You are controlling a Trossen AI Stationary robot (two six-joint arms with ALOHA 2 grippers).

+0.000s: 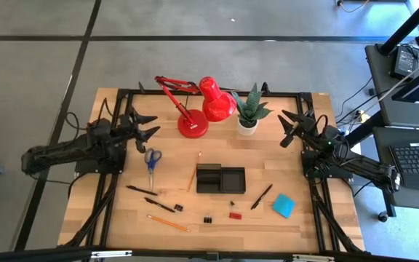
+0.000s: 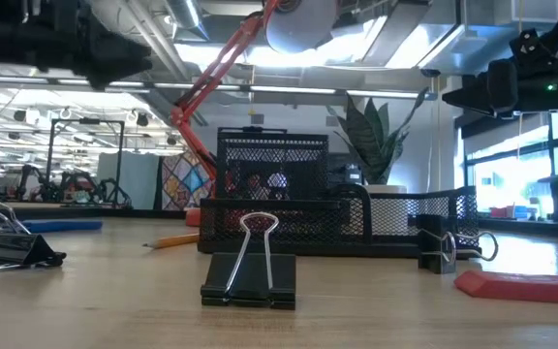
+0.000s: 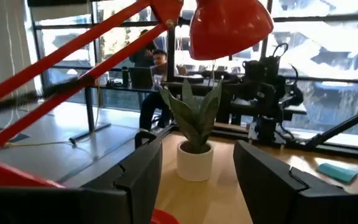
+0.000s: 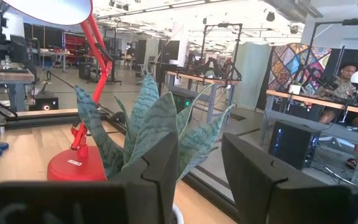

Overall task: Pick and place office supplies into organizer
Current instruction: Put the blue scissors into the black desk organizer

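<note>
The black organizer point(image 1: 220, 178) stands in the middle of the table, a mesh box in the low view point(image 2: 289, 208). Around it lie blue-handled scissors point(image 1: 152, 160), black pens point(image 1: 142, 191) point(image 1: 261, 196), pencils point(image 1: 169, 223) point(image 1: 193, 175), a blue note pad point(image 1: 283, 205), a red eraser point(image 1: 234, 215) and a black clip point(image 1: 208, 219) point(image 2: 250, 271). My left gripper point(image 1: 145, 125) point(image 3: 197, 180) hangs open above the table's far left, beyond the scissors. My right gripper point(image 1: 288, 125) point(image 4: 201, 180) hangs open at the far right. Neither has anything between its fingers.
A red desk lamp point(image 1: 202, 105) and a potted green plant point(image 1: 249, 113) stand at the table's far edge between the two grippers. A second black clip point(image 2: 17, 250) lies at the near left. People sit at desks in the room beyond the table.
</note>
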